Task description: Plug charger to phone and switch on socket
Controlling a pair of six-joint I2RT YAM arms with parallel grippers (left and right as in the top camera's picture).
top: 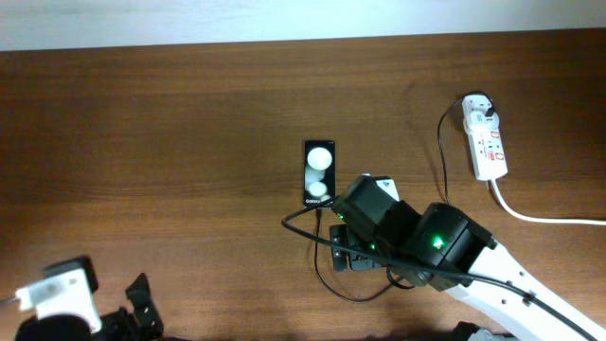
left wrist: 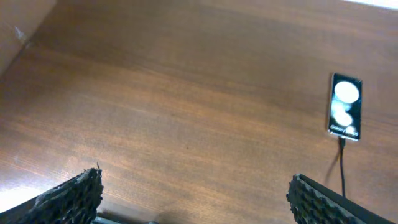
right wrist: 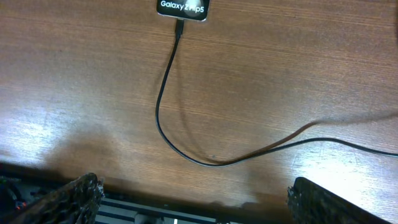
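The phone [top: 319,172] lies flat at the table's middle, two white spots on its face. It also shows in the left wrist view [left wrist: 345,107] and, as its lower edge only, in the right wrist view [right wrist: 182,8]. The charger cable [right wrist: 163,118] has its tip in the phone's lower edge. It loops under my right arm and runs [top: 441,142] to a white adapter [top: 479,106] seated in the socket [top: 487,142] at the far right. My right gripper [right wrist: 193,199] is open and empty, just below the phone [top: 343,232]. My left gripper [left wrist: 193,199] is open and empty at the front left [top: 142,301].
The socket's thick white cord [top: 540,218] runs off the right edge. My right arm [top: 445,242] covers part of the cable loop. A pale wall edge [top: 284,19] borders the table's far side.
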